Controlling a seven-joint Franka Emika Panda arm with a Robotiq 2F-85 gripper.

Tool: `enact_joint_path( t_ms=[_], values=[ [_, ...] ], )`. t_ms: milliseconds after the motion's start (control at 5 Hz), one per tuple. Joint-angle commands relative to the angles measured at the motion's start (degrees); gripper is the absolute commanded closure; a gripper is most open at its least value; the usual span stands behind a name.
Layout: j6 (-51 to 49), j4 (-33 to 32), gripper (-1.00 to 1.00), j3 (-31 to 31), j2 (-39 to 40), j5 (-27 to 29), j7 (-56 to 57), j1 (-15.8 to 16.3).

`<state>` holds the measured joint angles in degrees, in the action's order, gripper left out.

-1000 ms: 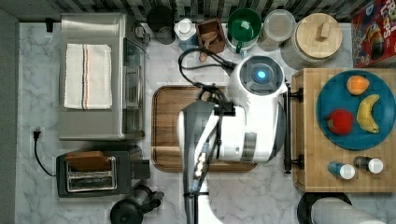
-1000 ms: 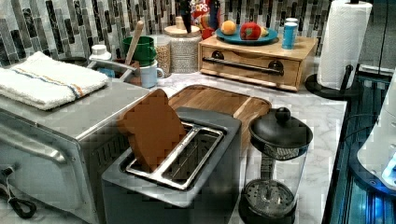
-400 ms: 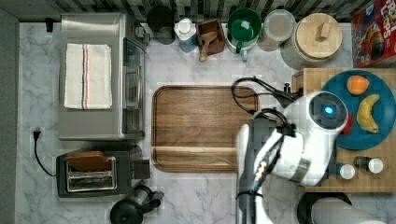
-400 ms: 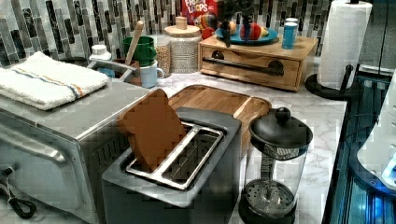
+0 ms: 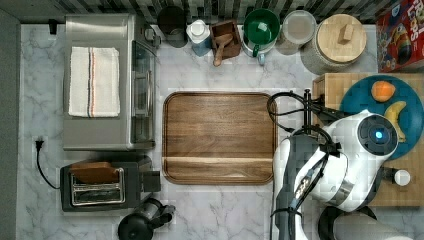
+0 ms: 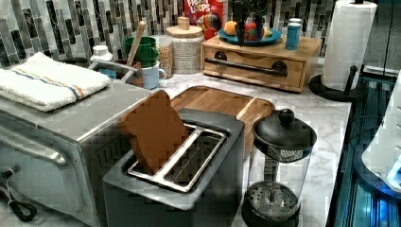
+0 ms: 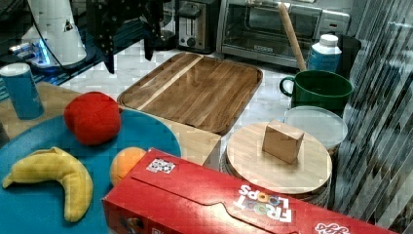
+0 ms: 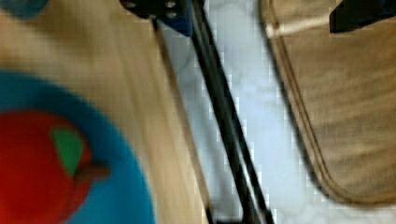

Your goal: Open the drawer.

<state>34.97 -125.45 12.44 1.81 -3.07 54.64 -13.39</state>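
i've got the gripper open wide, still well above the drawer handle.

White marble counter. On it: brown wooden tray just beside the arm; toaster oven, toaster, French press far side of tray; bamboo drawer unit under the arm; paper-towel stand.
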Motion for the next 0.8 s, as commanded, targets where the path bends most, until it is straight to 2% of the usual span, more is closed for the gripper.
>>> enact_joint_path(
  t_ms=[200, 600, 800],
  values=[
    [8.19, -0.90, -1.00, -2.16, 1.02, 0.57, 8.67, 1.61],
    [16.10, -4.52, -1.00, -0.87, 3.59, -0.03, 12.00, 0.78],
    [19.32, -6.20, -1.00, -0.84, 4.98, 2.38, 12.32, 0.48]
  ],
)
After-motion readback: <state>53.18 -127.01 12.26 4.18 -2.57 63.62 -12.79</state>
